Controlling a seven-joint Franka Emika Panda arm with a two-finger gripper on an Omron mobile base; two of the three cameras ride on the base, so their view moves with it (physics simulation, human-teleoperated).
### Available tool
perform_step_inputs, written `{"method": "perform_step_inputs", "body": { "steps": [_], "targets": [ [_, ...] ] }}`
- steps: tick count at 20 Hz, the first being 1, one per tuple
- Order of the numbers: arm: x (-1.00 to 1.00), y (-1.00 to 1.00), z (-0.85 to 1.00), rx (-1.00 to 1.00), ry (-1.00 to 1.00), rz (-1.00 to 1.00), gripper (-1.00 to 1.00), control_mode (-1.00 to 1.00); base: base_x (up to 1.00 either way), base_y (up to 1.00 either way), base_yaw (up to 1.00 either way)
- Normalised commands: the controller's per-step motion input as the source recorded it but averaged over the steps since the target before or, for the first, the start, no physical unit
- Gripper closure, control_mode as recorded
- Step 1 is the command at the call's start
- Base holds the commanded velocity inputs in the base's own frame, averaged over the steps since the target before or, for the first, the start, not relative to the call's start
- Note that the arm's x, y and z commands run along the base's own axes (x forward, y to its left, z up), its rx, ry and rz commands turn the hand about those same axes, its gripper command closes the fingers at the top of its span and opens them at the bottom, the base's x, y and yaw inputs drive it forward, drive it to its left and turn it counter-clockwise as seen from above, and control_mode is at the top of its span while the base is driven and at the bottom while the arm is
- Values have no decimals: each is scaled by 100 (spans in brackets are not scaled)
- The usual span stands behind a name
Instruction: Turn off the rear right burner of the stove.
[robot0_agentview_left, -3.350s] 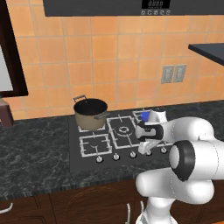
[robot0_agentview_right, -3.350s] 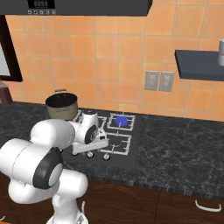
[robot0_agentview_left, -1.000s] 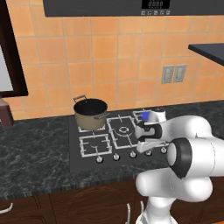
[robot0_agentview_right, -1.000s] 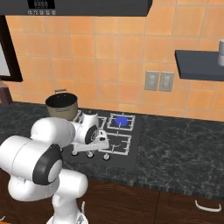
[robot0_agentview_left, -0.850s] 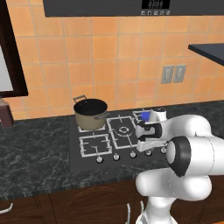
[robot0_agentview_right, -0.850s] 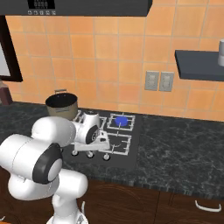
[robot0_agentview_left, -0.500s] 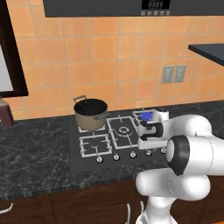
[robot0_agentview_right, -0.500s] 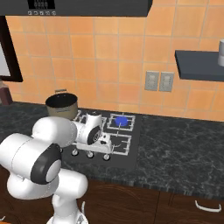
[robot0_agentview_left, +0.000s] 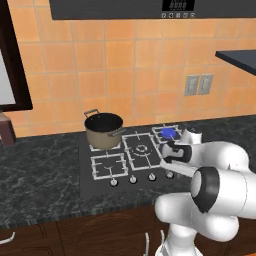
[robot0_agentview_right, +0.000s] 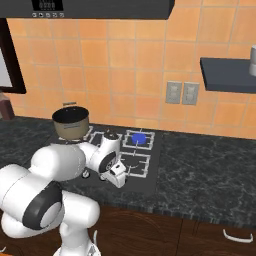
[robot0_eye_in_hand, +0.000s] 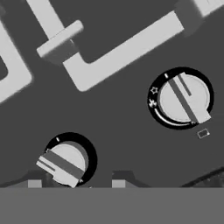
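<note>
- Far left on the stove (robot0_agentview_left: 86, 181), a dark pot (robot0_agentview_left: 103, 129) with a tan body sits on the rear left grate, well apart from the arm.
- Next along, the large centre grate (robot0_agentview_left: 141, 147) with concentric rings stands bare, and a small front left grate (robot0_agentview_left: 109, 165) lies nearer the counter edge.
- Along the near edge of the cooktop runs a row of silver knobs (robot0_agentview_left: 133, 179); the arm's hand covers the right end of that row in the left base view.
- The rear right burner (robot0_agentview_left: 169, 133) shows a blue glow at the far right of the cooktop, just beyond the robot's wrist; the right base view shows it unobstructed (robot0_agentview_right: 139, 138).
- The gripper (robot0_eye_in_hand: 74, 183) hangs low over the front right part of the stove. In the hand view its two dark tips stand apart on either side of a near silver knob (robot0_eye_in_hand: 64, 163), touching or not I cannot tell.
- That same close view shows a second knob (robot0_eye_in_hand: 184, 98) farther right with a white ring mark around it, and pale grate bars (robot0_eye_in_hand: 114, 53) above.
- Right of the stove lies dark speckled counter (robot0_agentview_right: 210, 170); two wall outlets (robot0_agentview_right: 182, 92) sit on the orange tiles.
</note>
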Motion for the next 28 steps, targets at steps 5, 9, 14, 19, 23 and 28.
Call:
{"method": "perform_step_inputs", "body": {
  "steps": [5, 9, 14, 19, 23, 28],
  "targets": [
    [-55, -31, -45, 6, 0, -70, 100, -100, 0, 0, 0],
    [-41, -21, -50, 3, 0, -76, 100, -100, 0, 0, 0],
    [-27, -15, -58, 2, 0, -81, 100, -100, 0, 0, 0],
    [-19, -12, -63, 0, -1, -82, 100, -100, 0, 0, 0],
    [-8, -11, -61, 0, 0, -85, 100, -100, 0, 0, 0],
    [-26, -8, -17, 2, -4, -50, 100, -100, 0, 0, 0]
  ]
}}
